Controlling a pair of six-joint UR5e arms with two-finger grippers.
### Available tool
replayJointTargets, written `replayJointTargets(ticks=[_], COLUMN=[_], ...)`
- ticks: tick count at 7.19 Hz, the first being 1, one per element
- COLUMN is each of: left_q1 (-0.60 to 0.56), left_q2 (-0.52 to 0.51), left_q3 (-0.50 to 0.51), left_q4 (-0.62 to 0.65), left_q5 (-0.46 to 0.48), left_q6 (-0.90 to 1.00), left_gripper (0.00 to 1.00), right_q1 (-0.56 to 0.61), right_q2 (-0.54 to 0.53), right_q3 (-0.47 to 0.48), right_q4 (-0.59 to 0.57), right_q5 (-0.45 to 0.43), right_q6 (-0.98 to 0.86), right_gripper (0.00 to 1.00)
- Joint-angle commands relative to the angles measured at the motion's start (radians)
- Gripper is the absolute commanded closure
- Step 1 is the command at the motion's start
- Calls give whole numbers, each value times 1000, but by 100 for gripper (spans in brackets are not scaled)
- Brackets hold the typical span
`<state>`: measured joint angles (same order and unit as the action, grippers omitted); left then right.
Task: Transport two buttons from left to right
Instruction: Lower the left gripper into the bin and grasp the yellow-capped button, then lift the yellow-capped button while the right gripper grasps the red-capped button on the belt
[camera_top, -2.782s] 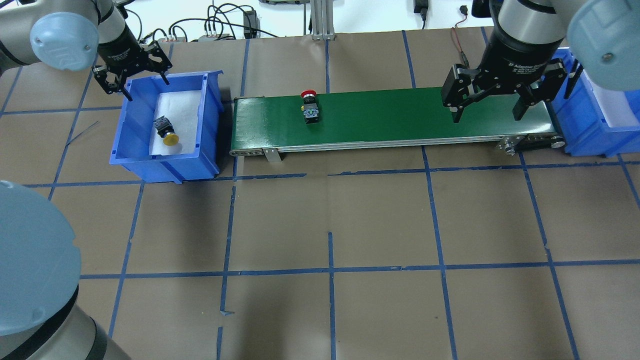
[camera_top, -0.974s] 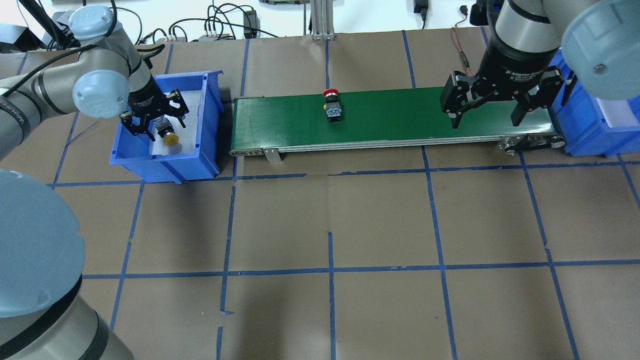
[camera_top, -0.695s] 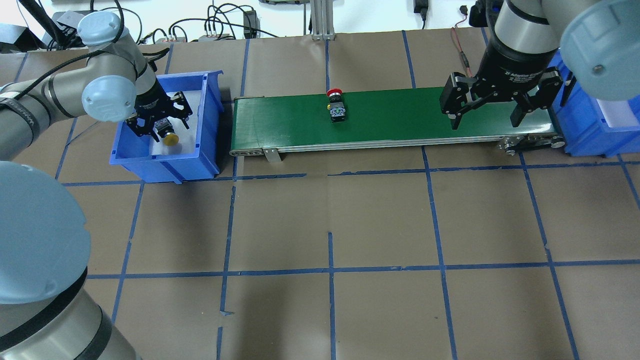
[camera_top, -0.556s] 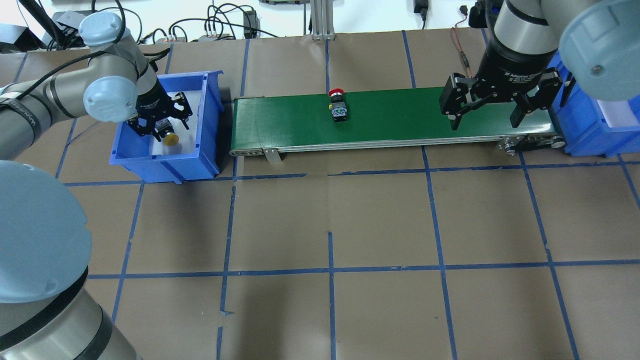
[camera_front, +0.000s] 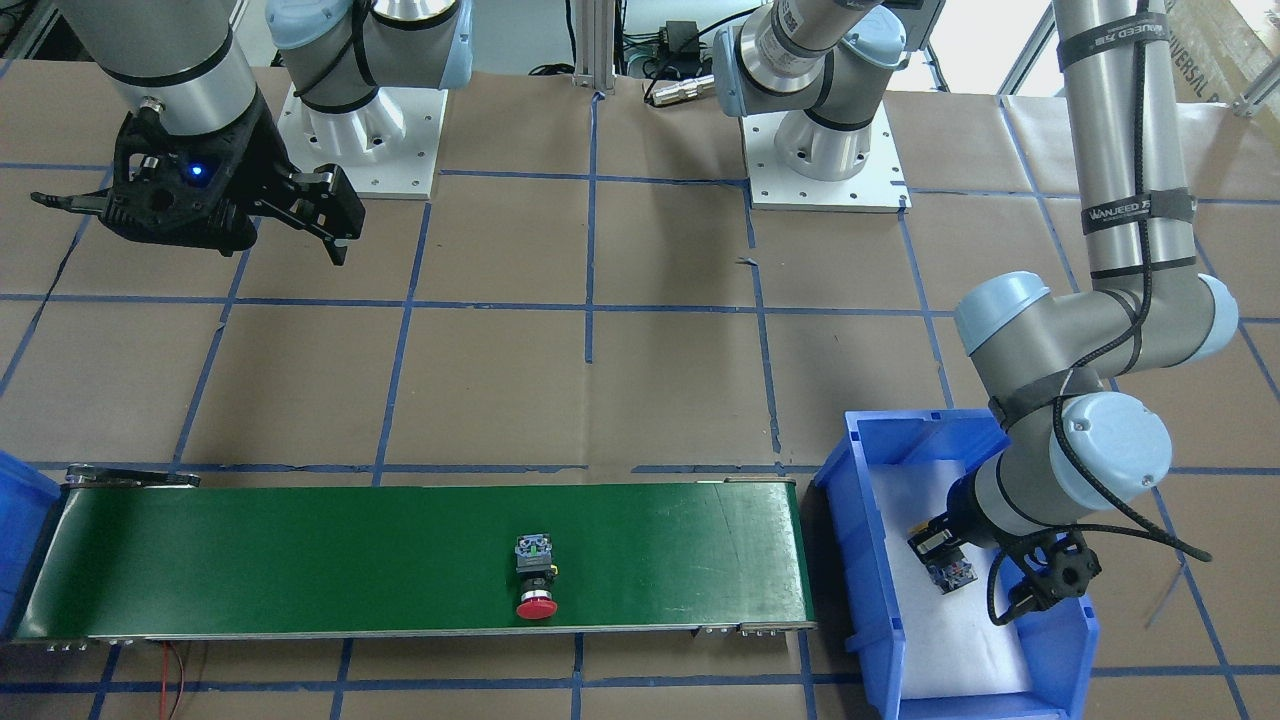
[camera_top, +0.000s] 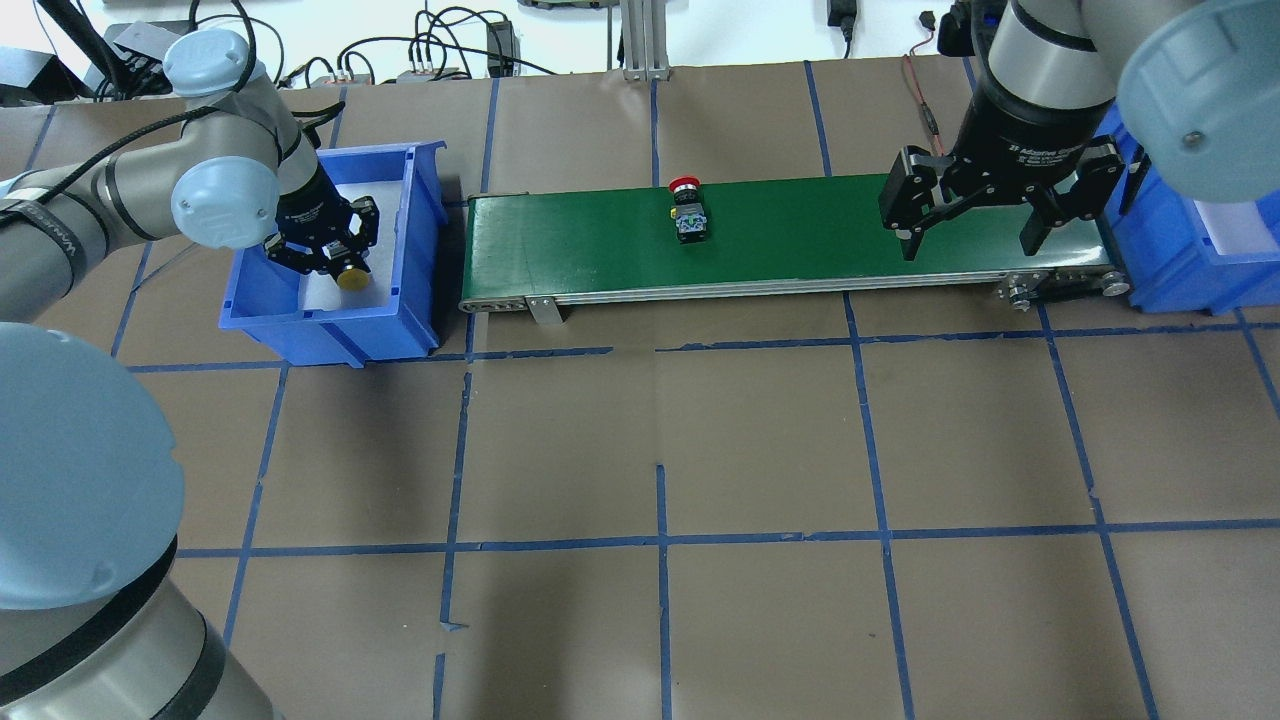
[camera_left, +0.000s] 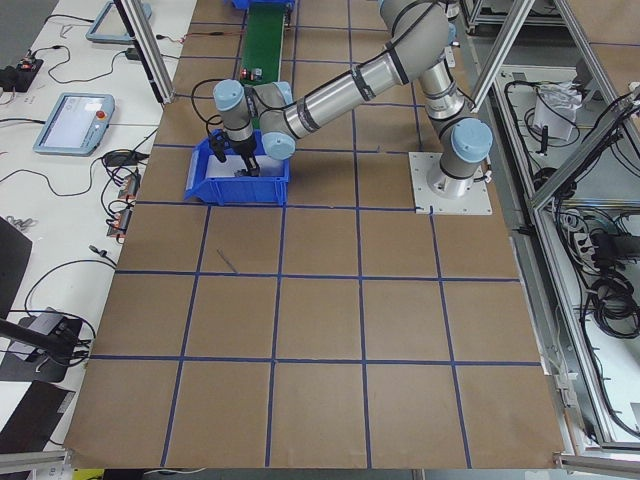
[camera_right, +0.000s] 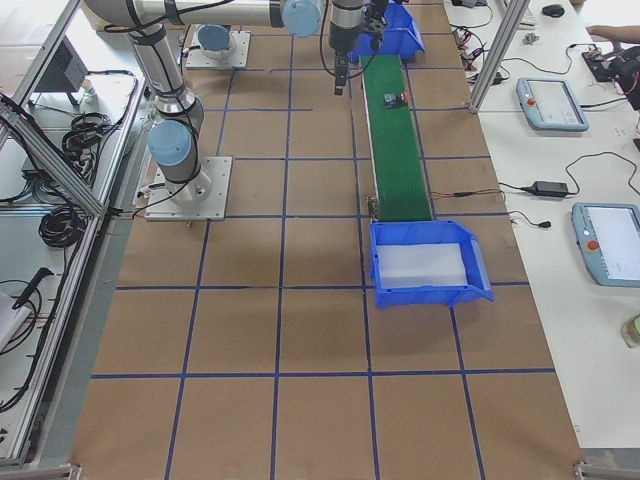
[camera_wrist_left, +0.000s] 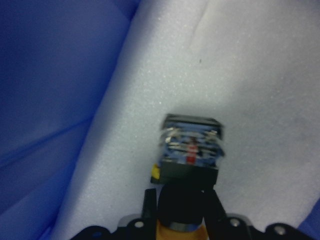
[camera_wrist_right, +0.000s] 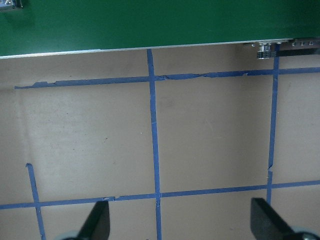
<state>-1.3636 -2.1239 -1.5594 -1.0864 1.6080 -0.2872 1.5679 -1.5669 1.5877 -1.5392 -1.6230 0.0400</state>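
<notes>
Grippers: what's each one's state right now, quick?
Left gripper: closed on the yellow button in the blue bin.
Right gripper: open, empty, above the table beside the conveyor.

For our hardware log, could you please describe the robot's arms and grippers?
The left arm and right arm are silver-grey tubes with pale blue joint caps. A black cable, strapped by lettered black bands, runs along the left. The left gripper and right gripper are black.

Brown-papered table (camera_top: 660, 430), gridded in blue tape, bearing a green conveyor (camera_top: 800, 230) between left bin (camera_top: 330, 335) and right bin (camera_top: 1190, 280).
</notes>
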Motion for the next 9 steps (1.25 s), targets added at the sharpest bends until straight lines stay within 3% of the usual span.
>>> replayJointTargets(ticks=[1, 3, 5, 8, 9], left_q1=[-2, -3, -8, -69, -116], left_q2=[21, 77, 149, 234, 240], left_q3=[18, 35, 87, 107, 125], left_q4=[-15, -76, -186, -224, -225], left_q5=[6, 6, 1, -5, -3], left_q6=[-1, -1, -3, -29, -108], left_gripper=[78, 77, 76, 74, 73], right_q1=[0, 0, 1, 21, 30], right_q2=[8, 34, 109, 302, 353], right_q3=[1, 0, 0, -21, -44], right_q4=[-1, -66, -212, -441, -461], right_q5=[0, 6, 14, 51, 52], right_q6=[-2, 0, -11, -17, -28], right_gripper=[0, 0, 0, 0, 0])
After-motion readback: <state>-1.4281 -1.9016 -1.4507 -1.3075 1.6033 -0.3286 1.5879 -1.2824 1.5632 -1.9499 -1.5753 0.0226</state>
